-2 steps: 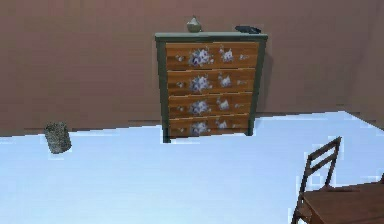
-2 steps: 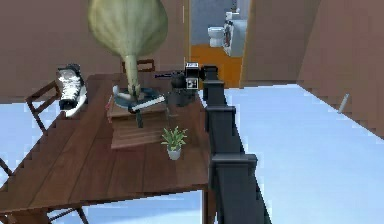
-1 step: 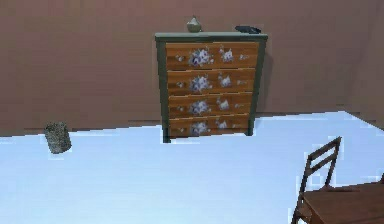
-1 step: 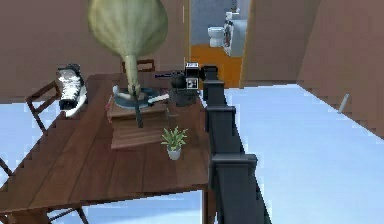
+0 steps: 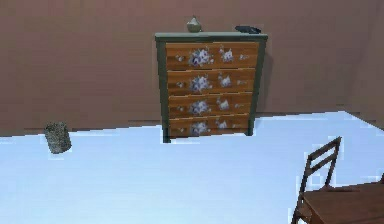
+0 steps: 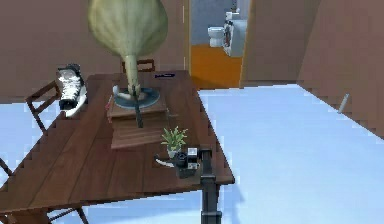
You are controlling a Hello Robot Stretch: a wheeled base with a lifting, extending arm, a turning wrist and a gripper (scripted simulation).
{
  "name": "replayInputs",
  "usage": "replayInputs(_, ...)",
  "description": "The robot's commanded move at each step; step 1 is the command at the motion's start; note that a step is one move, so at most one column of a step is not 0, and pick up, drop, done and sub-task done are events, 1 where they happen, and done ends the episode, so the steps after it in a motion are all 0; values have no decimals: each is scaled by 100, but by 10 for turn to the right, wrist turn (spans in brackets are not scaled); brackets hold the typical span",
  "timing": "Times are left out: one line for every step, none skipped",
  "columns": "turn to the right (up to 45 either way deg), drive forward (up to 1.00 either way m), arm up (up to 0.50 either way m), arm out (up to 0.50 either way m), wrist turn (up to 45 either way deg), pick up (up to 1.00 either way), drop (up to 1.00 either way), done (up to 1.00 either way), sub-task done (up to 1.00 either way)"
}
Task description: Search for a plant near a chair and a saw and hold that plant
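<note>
A small green potted plant [image 6: 174, 137] is standing on the brown wooden worktop [image 6: 90, 150], near its edge, in front of a large horned gramophone [image 6: 130, 40]. The dark arm [image 6: 208, 195] is pointing toward it, and the pincer [image 6: 176, 160] is sitting right by the plant; whether it is touching or grasping anything cannot be told. A wooden chair [image 6: 42, 100] is standing beside the worktop, and a dresser [image 5: 210, 85] is standing against the wall [image 5: 80, 60] ahead.

Dresser [image 5: 209, 85] ahead — chair [image 5: 335, 185] nearer, perhaps a bin [image 5: 58, 138].
</note>
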Motion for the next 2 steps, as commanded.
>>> replayInputs(0, 0, 0, 0, 0, 100, 0, 0, 0)
replayInputs(0, 0, 10, 0, 0, 0, 0, 0, 0)
